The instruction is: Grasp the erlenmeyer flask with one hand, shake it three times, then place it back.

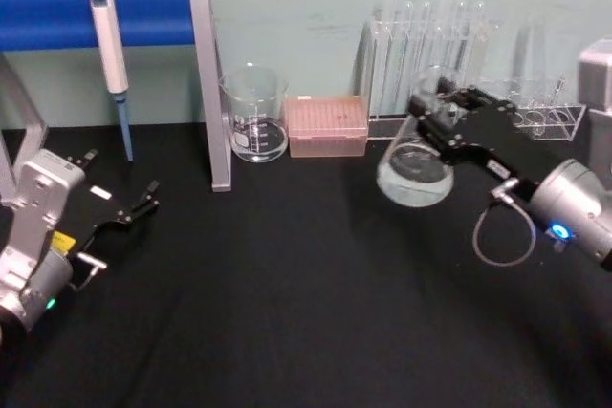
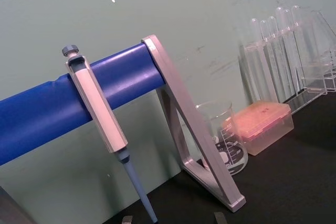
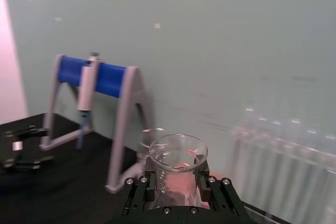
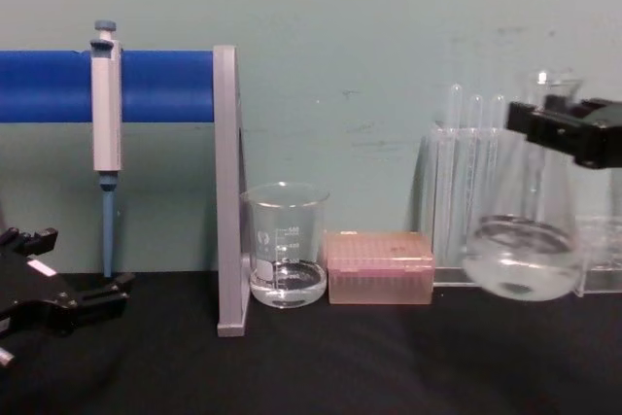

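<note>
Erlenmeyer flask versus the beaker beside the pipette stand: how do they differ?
Shape: the erlenmeyer flask is conical with a narrow neck; the beaker is a straight-walled cylinder. Pose: the flask is tilted and looks raised off the table; the beaker stands upright on it. Hold: the right gripper is shut on the flask's neck; nothing touches the beaker, the left gripper lying open far left. Both are clear glass holding a little clear liquid.

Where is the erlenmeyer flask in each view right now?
Head view: erlenmeyer flask right of centre, held by the right gripper.
Left wrist view: faces the blue pipette stand.
Right wrist view: flask bottom centre, neck between the jaws.
Chest view: flask at right, before test tubes.
Shared landmark: blue pipette stand.
</note>
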Robot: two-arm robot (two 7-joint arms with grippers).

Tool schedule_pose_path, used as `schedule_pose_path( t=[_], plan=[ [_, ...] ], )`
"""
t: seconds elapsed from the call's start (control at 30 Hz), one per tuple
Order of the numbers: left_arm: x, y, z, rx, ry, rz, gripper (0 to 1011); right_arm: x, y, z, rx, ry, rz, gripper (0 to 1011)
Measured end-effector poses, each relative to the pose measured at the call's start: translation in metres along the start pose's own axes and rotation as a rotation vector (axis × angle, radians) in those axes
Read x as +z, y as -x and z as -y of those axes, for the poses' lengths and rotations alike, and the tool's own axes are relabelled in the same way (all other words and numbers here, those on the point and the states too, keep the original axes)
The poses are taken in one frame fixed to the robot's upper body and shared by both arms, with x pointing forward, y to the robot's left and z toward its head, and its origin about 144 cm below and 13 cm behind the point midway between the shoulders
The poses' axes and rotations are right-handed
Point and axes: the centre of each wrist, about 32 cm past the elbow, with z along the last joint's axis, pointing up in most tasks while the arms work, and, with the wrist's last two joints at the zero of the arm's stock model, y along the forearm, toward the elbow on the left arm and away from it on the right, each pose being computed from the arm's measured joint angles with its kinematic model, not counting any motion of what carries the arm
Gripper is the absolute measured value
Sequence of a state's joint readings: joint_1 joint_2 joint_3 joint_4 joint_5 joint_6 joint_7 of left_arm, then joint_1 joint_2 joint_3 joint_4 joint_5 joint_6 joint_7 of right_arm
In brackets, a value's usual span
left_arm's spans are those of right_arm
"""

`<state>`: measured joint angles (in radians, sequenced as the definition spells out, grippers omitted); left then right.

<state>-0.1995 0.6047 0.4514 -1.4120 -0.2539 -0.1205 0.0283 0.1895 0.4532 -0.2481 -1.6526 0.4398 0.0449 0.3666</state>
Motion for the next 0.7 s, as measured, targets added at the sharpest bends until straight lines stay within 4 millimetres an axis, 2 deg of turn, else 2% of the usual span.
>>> schedule_pose_path(
  t=[0.33,0.7],
  plan=[
    [0.0,0.0,0.0,0.0,0.0,0.0,1001,0.0,0.014,-0.021,0.194,-0.01,-0.013,466],
    [0.0,0.0,0.0,0.0,0.0,0.0,1001,-0.002,0.014,-0.027,0.287,-0.009,-0.023,466]
  ],
)
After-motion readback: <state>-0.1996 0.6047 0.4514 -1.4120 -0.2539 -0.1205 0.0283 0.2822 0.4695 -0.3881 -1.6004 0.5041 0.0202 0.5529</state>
